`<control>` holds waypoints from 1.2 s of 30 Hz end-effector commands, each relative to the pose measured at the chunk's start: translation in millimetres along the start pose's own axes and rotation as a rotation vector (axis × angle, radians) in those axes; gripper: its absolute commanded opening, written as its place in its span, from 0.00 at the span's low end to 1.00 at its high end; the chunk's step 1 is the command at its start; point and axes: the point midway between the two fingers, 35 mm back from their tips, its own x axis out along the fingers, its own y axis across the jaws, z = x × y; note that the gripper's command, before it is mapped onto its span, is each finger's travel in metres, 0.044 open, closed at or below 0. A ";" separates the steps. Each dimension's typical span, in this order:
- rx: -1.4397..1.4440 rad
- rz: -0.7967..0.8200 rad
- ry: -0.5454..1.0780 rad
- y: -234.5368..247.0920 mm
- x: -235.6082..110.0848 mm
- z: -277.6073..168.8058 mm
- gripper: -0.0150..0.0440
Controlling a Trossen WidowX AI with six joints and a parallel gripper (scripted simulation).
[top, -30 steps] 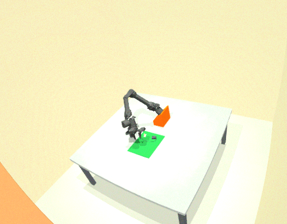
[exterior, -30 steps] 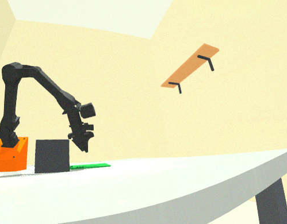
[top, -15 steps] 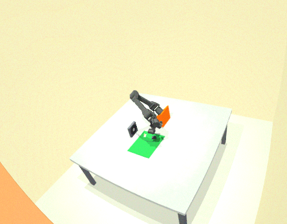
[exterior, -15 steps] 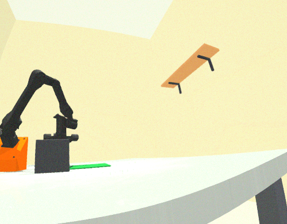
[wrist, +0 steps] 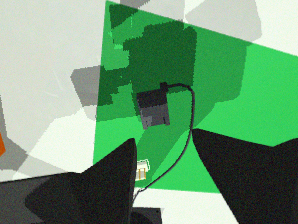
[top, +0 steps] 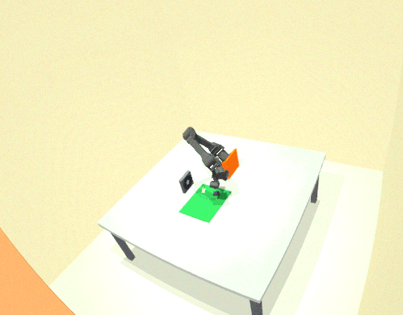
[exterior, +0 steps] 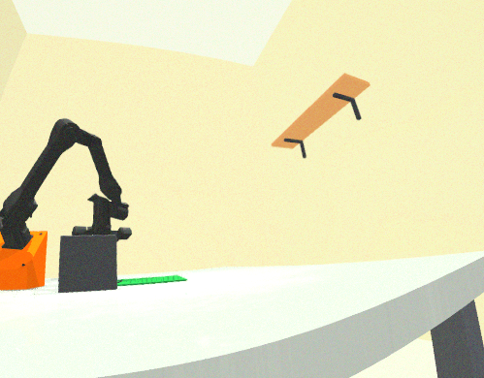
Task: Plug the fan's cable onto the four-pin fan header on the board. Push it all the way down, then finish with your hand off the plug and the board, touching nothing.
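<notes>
Above the green board, the tool hangs half-open (gripping nothing), clear of the plug.

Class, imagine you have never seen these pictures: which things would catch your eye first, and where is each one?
The bright green board lies flat near the middle of the white table, with the dark arm bent over it from an orange base. In the wrist view, the open gripper hangs above the board, where a dark plug lies with its thin cable curling away.
</notes>
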 end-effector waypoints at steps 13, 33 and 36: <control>-0.016 0.013 0.008 3.3 37.3 8.5 0.61; -0.016 0.014 0.011 4.9 66.4 14.8 0.61; -0.016 0.014 0.011 4.9 66.4 14.8 0.61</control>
